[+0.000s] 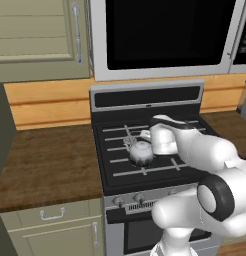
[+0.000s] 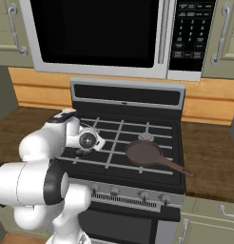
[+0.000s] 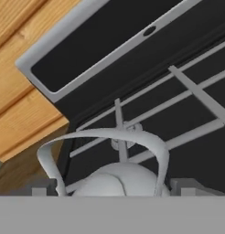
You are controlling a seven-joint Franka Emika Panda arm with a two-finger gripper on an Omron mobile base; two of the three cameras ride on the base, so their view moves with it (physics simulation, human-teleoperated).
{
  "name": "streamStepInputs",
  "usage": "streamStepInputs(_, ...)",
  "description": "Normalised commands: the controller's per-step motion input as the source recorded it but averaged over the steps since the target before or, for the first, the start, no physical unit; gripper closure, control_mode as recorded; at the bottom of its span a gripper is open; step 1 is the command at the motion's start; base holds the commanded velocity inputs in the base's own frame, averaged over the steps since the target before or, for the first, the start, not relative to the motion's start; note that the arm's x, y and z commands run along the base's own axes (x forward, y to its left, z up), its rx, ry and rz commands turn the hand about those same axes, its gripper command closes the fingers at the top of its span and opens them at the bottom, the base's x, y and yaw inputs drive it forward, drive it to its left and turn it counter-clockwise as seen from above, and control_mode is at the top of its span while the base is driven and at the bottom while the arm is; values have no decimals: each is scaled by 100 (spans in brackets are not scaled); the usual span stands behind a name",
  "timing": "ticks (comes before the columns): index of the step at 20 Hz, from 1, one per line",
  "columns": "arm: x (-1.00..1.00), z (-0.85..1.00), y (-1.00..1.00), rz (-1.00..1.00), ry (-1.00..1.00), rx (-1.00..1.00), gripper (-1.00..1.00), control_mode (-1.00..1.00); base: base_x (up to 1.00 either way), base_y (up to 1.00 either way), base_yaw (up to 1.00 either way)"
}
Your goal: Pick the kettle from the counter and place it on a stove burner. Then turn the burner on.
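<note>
- The kettle [image 1: 140, 152] sits over the front left part of the black stove [image 1: 111, 165], on the light grey grate bars [image 3: 196, 93].
- The white robot hand is right next to the kettle, on its right side in the left base view.
- In the hand view the kettle [image 3: 115, 179] is very close. Its thin arched handle [image 3: 105, 135] curves over its round top.
- The fingers [image 3: 113, 189] sit one on each side of the kettle in the hand view, a little apart. I cannot tell if they are touching or squeezing it.
- A small round burner [image 3: 126, 136] is just behind the kettle, where the bars cross.
- A dark brown frying pan [image 2: 144, 152] lies on the right side of the stove, well apart from the kettle [image 2: 87, 140]. Its long handle points to the front right.
- The robot's big white arm [image 1: 215, 165] covers the right side of the stove in the left base view.
- A row of knobs [image 2: 143, 195] runs along the front of the stove.
- The stove's back panel [image 1: 147, 96] stands up behind the bars.
- A microwave [image 2: 95, 33] hangs above the stove.
- The brown wood counter [image 1: 50, 165] lies to the left of the stove, and more counter is on the right.
- Pale green cabinets [image 1: 40, 35] hang above, and more sit below the counter.
</note>
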Motion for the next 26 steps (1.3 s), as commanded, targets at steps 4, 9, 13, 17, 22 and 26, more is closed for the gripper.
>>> streamStepInputs(4,-18,76,-24,0,0,1,-100,-100,0,0,0)
streamStepInputs(9,-36,83,-26,0,0,1,-100,-100,0,0,0)
streamStepInputs(13,-31,98,-29,0,5,2,-100,-100,0,0,0)
streamStepInputs(17,-28,100,-36,0,10,1,-100,-100,0,0,0)
streamStepInputs(22,-83,92,-43,0,23,-1,-100,-100,0,0,0)
streamStepInputs(26,-99,70,-25,0,44,-15,-100,-100,0,0,0)
